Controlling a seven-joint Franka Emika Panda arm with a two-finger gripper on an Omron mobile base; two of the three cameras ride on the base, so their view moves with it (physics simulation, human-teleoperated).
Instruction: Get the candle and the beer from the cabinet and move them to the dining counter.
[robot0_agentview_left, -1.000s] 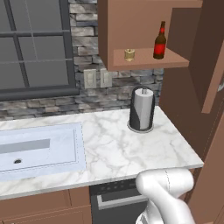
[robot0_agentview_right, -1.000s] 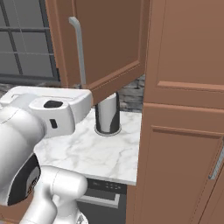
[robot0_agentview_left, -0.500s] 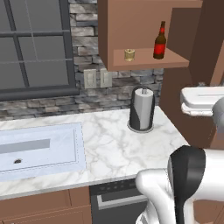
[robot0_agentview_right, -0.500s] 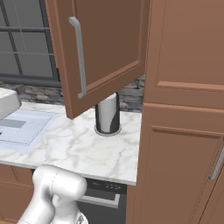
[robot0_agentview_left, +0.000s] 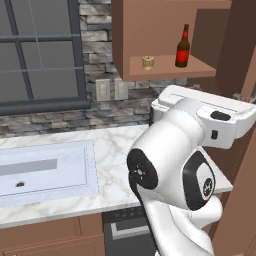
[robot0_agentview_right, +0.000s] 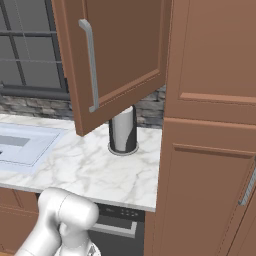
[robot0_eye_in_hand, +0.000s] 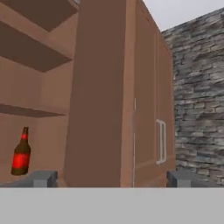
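Cabinet: We see the brown wall cabinet (robot0_agentview_left: 165, 45) open, with its door (robot0_agentview_right: 125, 55) swung out. In the right base view that door covers everything inside.
Beer: The dark bottle with the red label (robot0_agentview_left: 183, 47) stands up straight on the cabinet's lowest shelf, on the right side. In the hand view we see it again, low on the left.
Candle: The tiny gold candle (robot0_agentview_left: 148, 62) sits on the same shelf, left of the beer and apart from it. It is too small for us to make out more.
Claw: The gripper (robot0_eye_in_hand: 111, 177) has its two tips spread wide at the bottom of the hand view. Nothing is between them. We see only the very ends of the tips.
Arm: The big white arm (robot0_agentview_left: 175, 165) blocks much of the marble counter (robot0_agentview_left: 110, 150) in the left base view.
Paper towel roll: The grey roll (robot0_agentview_right: 123, 131) stands on the counter. Its top is hidden behind the door.
Sink: The sink (robot0_agentview_left: 45, 172) is cut off at the left edge.
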